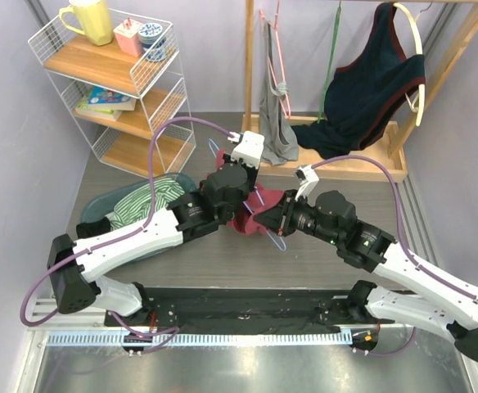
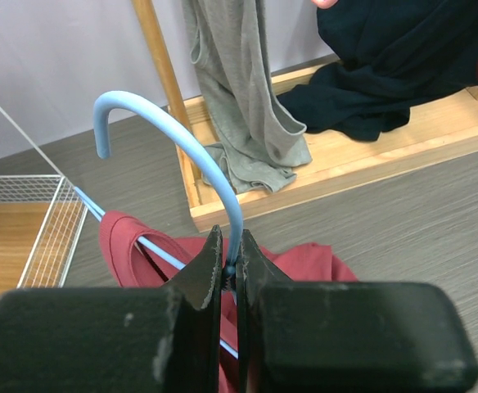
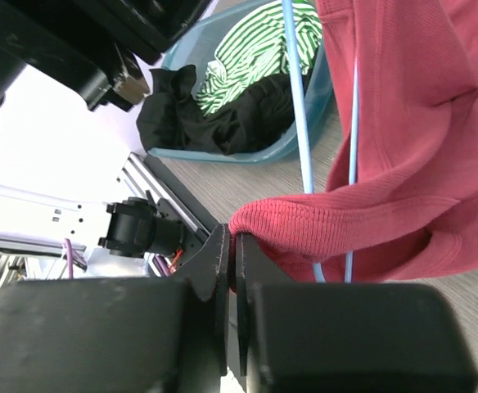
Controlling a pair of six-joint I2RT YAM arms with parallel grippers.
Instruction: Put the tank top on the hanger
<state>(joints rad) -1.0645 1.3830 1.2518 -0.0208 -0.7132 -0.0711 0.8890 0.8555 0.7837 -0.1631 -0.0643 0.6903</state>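
- This is a robot laboratory, with one corner arranged like the laundry place of a home.
- The left arm (image 1: 133, 241) and the right arm (image 1: 403, 262), white and black, are bolted on a black base plate (image 1: 247, 307) at the table edge.
- Purple cables (image 1: 182, 123) and a white cable chain (image 1: 223, 338) run in the open.
- Plain lilac walls (image 1: 206, 49) stand close around the table.
- The home props are a wooden clothes rack (image 1: 353, 168) with a navy garment (image 1: 370, 82) and a grey garment (image 1: 276, 123), a white wire shelf (image 1: 153, 72) with a yellow mug (image 1: 89, 20) and books (image 1: 104, 100), and a teal basket (image 1: 108, 201) of clothes.
- The tank top (image 1: 243, 223) and the hanger (image 2: 123, 97) are the working material between the arms.
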